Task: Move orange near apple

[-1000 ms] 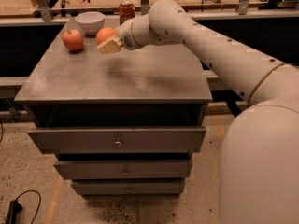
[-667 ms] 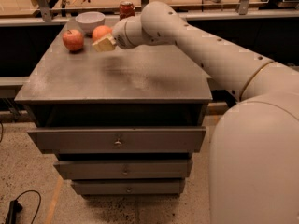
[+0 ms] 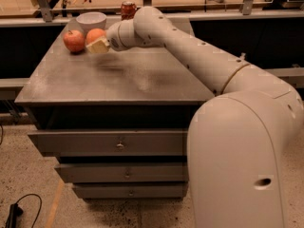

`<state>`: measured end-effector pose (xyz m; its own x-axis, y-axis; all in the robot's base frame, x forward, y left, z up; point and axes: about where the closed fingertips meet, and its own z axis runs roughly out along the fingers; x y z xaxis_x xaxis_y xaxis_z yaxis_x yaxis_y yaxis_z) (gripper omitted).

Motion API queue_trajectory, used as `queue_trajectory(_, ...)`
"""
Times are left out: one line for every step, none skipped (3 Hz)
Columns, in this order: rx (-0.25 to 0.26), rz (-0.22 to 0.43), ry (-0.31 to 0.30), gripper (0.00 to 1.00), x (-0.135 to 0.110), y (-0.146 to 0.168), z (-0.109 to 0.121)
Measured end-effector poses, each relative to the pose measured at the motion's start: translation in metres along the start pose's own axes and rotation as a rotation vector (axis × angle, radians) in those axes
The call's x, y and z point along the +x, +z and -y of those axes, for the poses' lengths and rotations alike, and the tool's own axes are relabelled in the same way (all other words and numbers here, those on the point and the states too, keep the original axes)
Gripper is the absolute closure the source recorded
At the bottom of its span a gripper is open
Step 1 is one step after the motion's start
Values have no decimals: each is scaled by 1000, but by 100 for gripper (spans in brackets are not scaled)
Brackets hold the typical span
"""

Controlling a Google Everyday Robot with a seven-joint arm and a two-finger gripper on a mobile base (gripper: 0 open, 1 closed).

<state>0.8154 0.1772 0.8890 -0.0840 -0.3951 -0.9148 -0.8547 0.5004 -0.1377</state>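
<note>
The red apple (image 3: 74, 41) sits near the back left corner of the grey cabinet top (image 3: 123, 75). The orange (image 3: 95, 35) is right beside it on its right, almost touching it. My gripper (image 3: 97, 45) is at the orange, its pale fingers (image 3: 99, 47) opening at the fruit's front and lower side. The orange is low, at or just above the surface; I cannot tell whether it rests on it. My arm reaches in from the right.
A white bowl (image 3: 91, 21) stands just behind the two fruits. A red can (image 3: 128, 8) stands behind the arm at the back edge. A rail and another table lie beyond. Drawers (image 3: 118, 144) are below the top.
My gripper has moved the orange leftward and a little toward the back, so it now sits right next to the apple.
</note>
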Motion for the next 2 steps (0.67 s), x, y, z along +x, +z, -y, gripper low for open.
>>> queue_trajectory(-18, 3, 3, 59, 5, 23, 2)
queue_trajectory(-36, -1, 4, 36, 9, 42, 0)
